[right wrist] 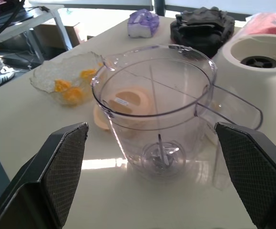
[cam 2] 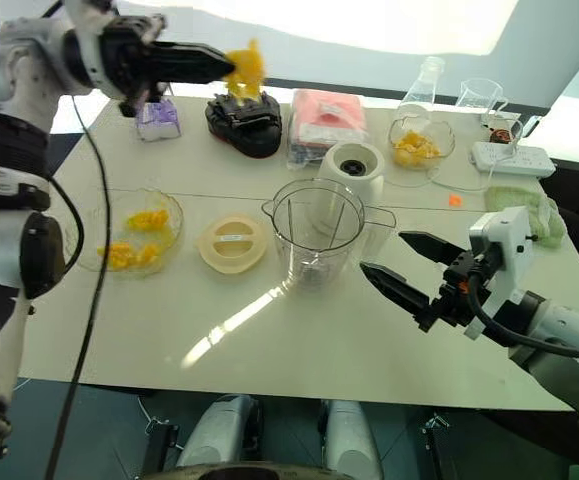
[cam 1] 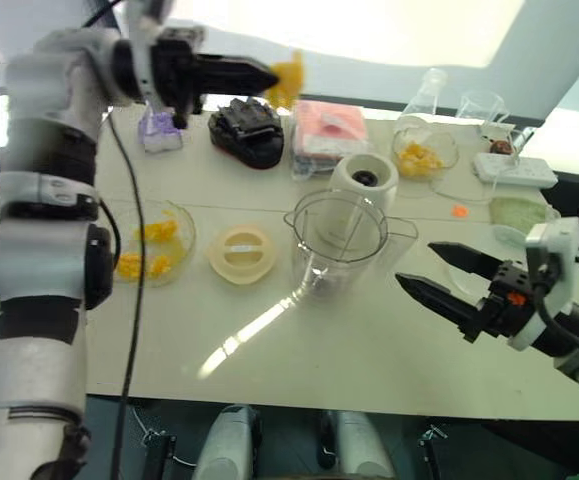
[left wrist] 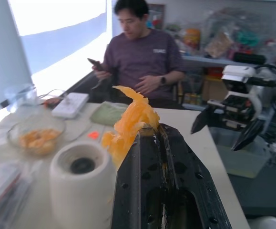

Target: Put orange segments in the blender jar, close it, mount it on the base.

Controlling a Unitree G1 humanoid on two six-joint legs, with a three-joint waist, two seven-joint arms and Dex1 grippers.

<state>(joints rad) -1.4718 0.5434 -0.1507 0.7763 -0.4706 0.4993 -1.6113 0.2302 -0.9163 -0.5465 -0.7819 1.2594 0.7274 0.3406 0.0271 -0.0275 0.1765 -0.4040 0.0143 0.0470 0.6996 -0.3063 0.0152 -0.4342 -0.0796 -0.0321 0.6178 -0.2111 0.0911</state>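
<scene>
My left gripper (cam 1: 265,74) is raised high over the far side of the table, shut on an orange segment (cam 1: 288,78) that also shows as a ragged orange segment (left wrist: 132,120) at the fingertips in the left wrist view. The clear blender jar (cam 1: 337,238) stands empty and upright at mid-table, with blades at its bottom (right wrist: 160,155). Its cream lid (cam 1: 241,252) lies flat to the jar's left. The white blender base (cam 1: 364,181) stands just behind the jar. My right gripper (cam 1: 439,272) is open, well above the table right of the jar.
A glass bowl (cam 1: 153,243) with orange segments sits at the left. Another bowl of orange pieces (cam 1: 424,155), a black object (cam 1: 248,131), a pink packet (cam 1: 327,130), a power strip (cam 1: 515,170) and glassware line the far edge. A seated person (left wrist: 140,57) is beyond the table.
</scene>
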